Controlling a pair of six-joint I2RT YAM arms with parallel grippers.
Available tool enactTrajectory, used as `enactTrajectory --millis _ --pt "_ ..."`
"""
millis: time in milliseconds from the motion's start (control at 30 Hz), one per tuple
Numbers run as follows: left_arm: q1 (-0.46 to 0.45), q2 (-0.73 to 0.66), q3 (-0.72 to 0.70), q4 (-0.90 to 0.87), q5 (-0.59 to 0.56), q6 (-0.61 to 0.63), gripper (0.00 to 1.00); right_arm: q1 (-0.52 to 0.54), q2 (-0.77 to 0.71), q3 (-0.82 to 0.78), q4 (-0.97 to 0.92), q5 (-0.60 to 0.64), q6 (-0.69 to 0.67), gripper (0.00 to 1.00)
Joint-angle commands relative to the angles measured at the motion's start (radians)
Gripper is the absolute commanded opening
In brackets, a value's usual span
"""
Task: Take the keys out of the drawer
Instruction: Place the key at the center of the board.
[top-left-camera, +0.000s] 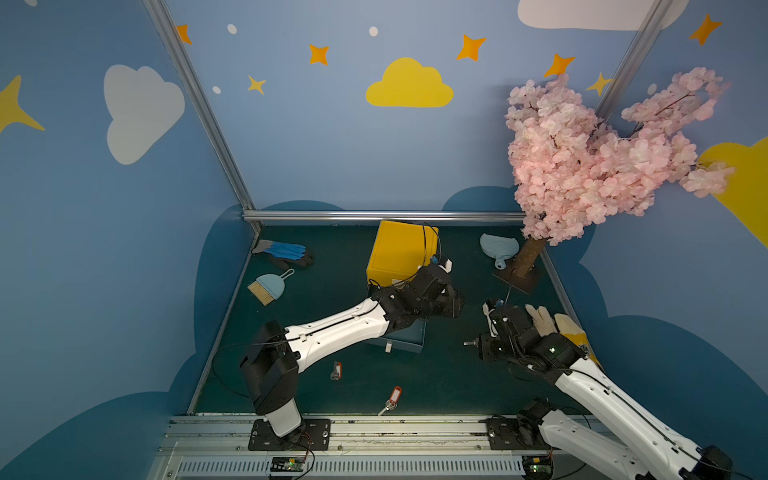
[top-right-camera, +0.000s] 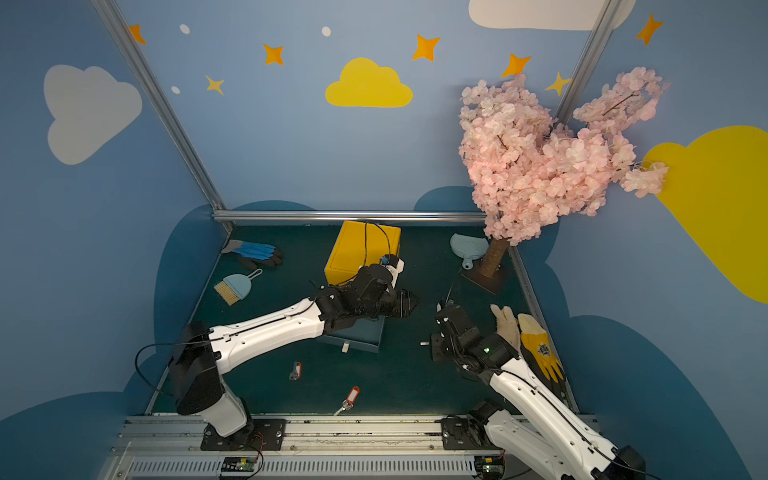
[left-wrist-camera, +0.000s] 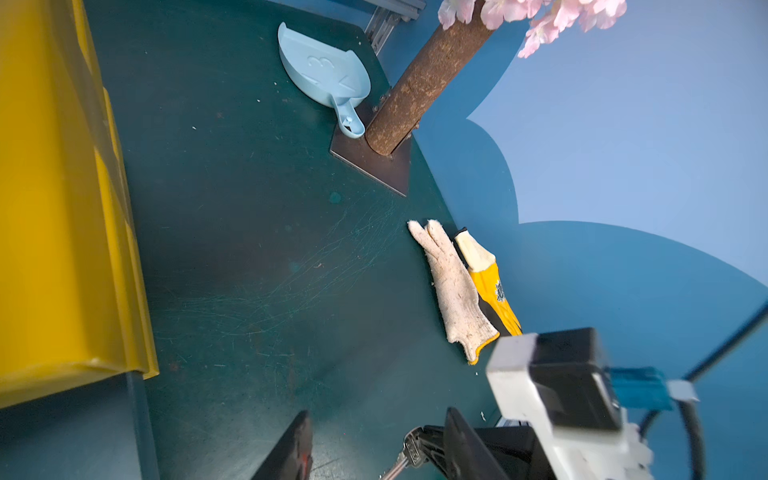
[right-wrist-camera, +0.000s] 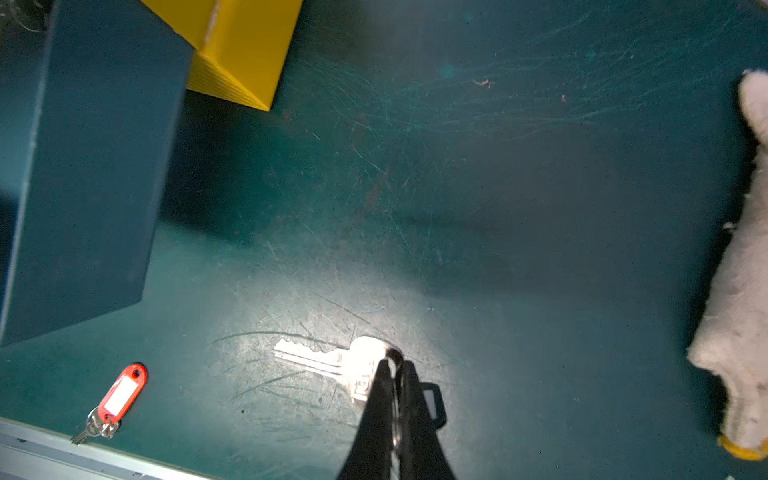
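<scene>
right arm: elbow low, reaching inward | right end effector (right-wrist-camera: 392, 368): clamped on silver key (right-wrist-camera: 320, 357), outside drawer (top-left-camera: 405, 340) | left arm: stretched across drawer | left end effector (top-right-camera: 409, 305): jaws apart, empty | red-tagged key (top-left-camera: 394, 397): lying on table (top-left-camera: 440, 378)

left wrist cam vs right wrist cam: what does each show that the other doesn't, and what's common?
Only left wrist: the blue dustpan, the tree trunk with pink blossoms, and the yellow glove.
Only right wrist: the red-tagged key lying on the mat near the front rail.
Both: the yellow box, the white knit glove, and the silver key pinched in the shut right claw.
</scene>
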Motion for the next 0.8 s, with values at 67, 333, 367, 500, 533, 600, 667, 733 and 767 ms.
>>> enactTrajectory --millis 67,333,367,500,533,600,667,733,767 --pt "-0.010 -0.046 -0.055 0.013 -0.022 -0.027 0.52 -0.044 0.057 -0.026 0.082 -0.070 0.050 0.00" --pt "-0.012 -0.163 -0.181 0.048 -0.074 -0.048 0.52 -0.078 0.139 0.027 0.058 -0.120 0.042 0.20" --pt "-0.011 -0.175 -0.187 0.048 -0.080 -0.044 0.52 -0.079 0.138 0.051 0.043 -0.137 0.024 0.22" --pt "-0.012 -0.227 -0.213 0.042 -0.123 -0.024 0.52 -0.074 0.121 0.153 -0.027 -0.178 -0.008 0.24" --pt "-0.011 -0.241 -0.224 0.043 -0.136 -0.017 0.52 -0.069 0.117 0.181 -0.044 -0.182 -0.002 0.24" --pt "-0.007 -0.270 -0.240 0.038 -0.161 -0.001 0.52 -0.053 0.107 0.222 -0.058 -0.196 -0.001 0.23" --pt "-0.001 -0.299 -0.258 0.026 -0.182 0.011 0.52 -0.021 0.099 0.259 -0.050 -0.214 -0.014 0.22" --pt "0.009 -0.338 -0.285 0.015 -0.205 0.020 0.52 0.028 0.102 0.300 -0.033 -0.218 -0.050 0.22" --pt "0.012 -0.357 -0.298 0.012 -0.214 0.020 0.52 0.053 0.105 0.316 -0.026 -0.213 -0.066 0.22"
